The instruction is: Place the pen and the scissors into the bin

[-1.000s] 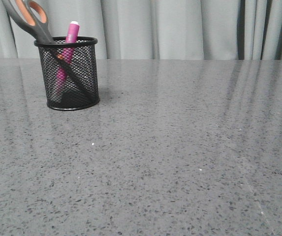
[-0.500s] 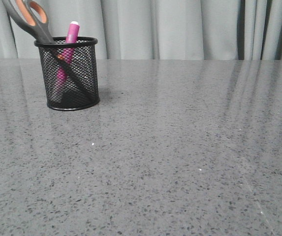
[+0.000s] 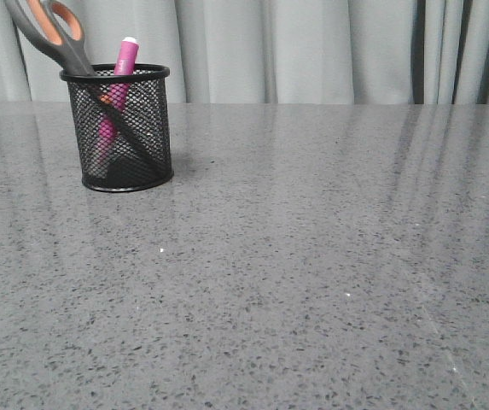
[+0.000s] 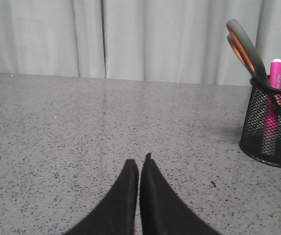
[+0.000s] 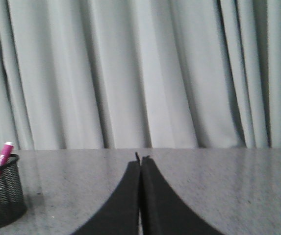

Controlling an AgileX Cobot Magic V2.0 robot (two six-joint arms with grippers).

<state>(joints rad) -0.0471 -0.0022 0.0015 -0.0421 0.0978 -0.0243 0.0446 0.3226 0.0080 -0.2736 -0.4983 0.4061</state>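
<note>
Nothing has shifted over the last second: pen (image 3: 123,64) and scissors (image 3: 52,34) stand in the mesh bin (image 3: 120,128), far left. Left gripper (image 4: 139,164) and right gripper (image 5: 140,159) sit pressed closed, seemingly empty, well apart from it. The task looks complete.

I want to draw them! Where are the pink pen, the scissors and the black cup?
pen (image 3: 126,53), front view, on the pink barrel above the rim.
scissors (image 3: 56,32), front view, on a grey handle loop.
bin (image 3: 142,128), front view, on its mesh wall.
</note>
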